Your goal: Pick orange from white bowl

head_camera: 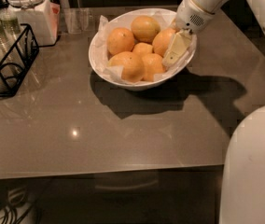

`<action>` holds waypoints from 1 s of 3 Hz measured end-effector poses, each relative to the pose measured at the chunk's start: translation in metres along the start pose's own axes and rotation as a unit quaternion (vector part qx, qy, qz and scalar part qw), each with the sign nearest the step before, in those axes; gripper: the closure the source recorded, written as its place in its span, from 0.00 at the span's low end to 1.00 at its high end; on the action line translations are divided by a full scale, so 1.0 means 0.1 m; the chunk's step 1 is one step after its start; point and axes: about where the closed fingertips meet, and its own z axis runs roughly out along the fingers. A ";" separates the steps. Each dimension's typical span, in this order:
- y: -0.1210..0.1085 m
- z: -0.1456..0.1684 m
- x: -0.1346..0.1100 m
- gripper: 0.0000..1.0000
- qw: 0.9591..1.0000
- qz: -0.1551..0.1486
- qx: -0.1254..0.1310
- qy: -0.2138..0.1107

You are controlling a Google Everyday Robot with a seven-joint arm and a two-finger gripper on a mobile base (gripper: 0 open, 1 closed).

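The white bowl point(105, 69), lined with crinkled white paper, stands at the back middle of the table and holds several oranges. My gripper point(172, 51) reaches down from the upper right into the bowl's right side. It lies against the rightmost orange point(162, 40), a large round one near the rim, and covers that orange's right flank. The other oranges sit to the left, with a smaller one point(142, 49) in the middle. The gripper is open and does not have hold of the orange.
A white lidded jar point(30, 10) and a clear glass point(76, 20) stand at the back left. A black wire rack point(6, 59) with glasses is at the left edge. My white robot body point(254, 167) fills the lower right. The brown tabletop point(123, 134) ends at its front edge below.
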 end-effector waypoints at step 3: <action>0.02 -0.08 0.02 0.96 1.000 0.003 0.017 0.000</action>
